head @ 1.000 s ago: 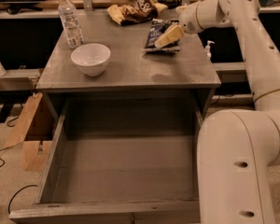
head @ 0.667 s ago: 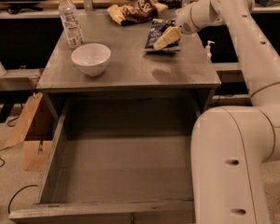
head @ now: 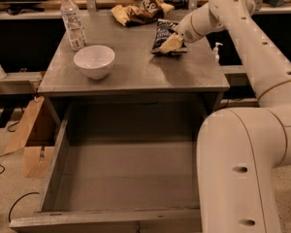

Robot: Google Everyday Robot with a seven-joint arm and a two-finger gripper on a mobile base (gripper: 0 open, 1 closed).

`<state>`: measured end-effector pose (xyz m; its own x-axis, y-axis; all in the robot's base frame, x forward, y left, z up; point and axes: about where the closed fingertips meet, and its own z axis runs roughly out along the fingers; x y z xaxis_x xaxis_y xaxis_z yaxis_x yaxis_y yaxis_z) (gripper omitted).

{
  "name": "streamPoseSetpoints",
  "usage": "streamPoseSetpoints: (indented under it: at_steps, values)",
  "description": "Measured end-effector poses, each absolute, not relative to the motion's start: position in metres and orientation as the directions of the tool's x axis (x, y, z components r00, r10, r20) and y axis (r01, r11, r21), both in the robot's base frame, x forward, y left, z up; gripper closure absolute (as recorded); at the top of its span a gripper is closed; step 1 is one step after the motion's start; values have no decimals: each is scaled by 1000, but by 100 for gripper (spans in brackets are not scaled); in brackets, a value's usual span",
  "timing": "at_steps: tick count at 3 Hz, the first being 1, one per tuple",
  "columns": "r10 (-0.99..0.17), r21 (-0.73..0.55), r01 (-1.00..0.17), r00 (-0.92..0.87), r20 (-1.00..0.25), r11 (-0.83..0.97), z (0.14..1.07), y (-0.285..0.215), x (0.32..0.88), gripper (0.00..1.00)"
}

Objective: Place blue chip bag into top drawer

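The blue chip bag (head: pixel 162 33), dark navy with white lettering, is at the back right of the grey table top (head: pixel 136 74). My gripper (head: pixel 171 43) reaches in from the right and is closing on the bag's lower right edge, with the bag still lying on the table. The top drawer (head: pixel 128 178) is pulled fully open below the table's front edge, and its flat grey bottom is bare.
A white bowl (head: pixel 94 61) sits at the table's front left, with a clear water bottle (head: pixel 72 19) behind it. A brown and yellow snack bag (head: pixel 141 9) lies at the back. My arm's large white link (head: pixel 237 169) covers the drawer's right side. A cardboard box (head: pixel 30 135) stands on the floor to the left.
The gripper has moved down and slightly to the left. The blue chip bag, bowl, bottle and drawer have not moved.
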<state>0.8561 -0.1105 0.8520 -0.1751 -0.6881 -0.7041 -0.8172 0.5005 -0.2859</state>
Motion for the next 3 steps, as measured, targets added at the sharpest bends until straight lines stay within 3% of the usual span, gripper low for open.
streamPoseSetpoints:
  at_steps: [2, 3]
  values:
    - [-689, -278, -823, -178, -702, 495, 845, -105, 857, 95]
    - [-689, -278, -823, -177, -702, 495, 845, -105, 857, 100]
